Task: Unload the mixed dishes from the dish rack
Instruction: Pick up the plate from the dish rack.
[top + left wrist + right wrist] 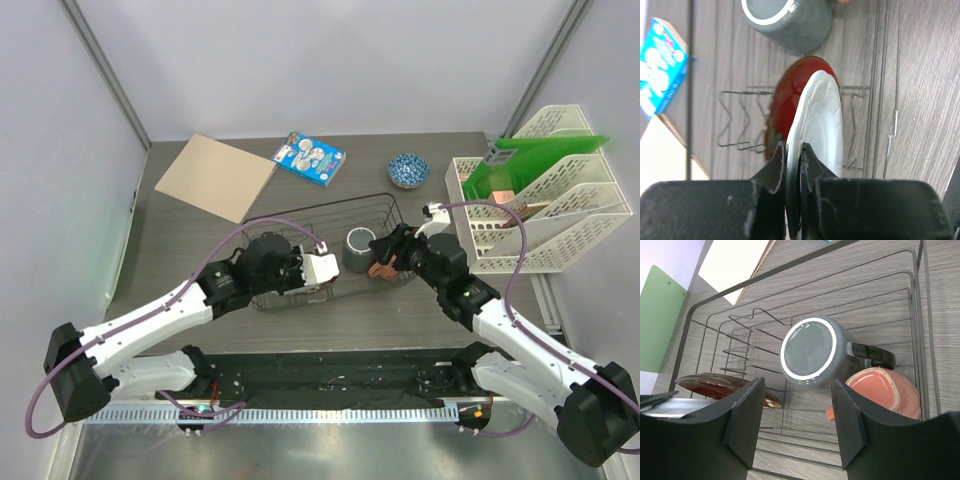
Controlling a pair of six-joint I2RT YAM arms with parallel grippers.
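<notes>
One red, one white: two plates stand on edge among the slot wires of the dish rack (340, 203). The left gripper (792, 150) is clamped right on the white one's near rim, fingers pinched tight, and that stretch of rim is swallowed by the black fingers. From the top view the left arm partly hides the plates. Over on the other side, the right gripper (798, 405) hangs above the rack with its jaws well apart and nothing between them. The dark grey mug (807, 352) is framed in the gap, a pale ring around its flat end. The pinkish-brown mug (885, 390) lies just beside it, partly cut off by one finger. Out on the tabletop (200, 250), the small blue-and-white bowl (408, 170) sits beyond the rack. The blue packet (310, 158) carries cartoon artwork, but its lettering is too small to read.
</notes>
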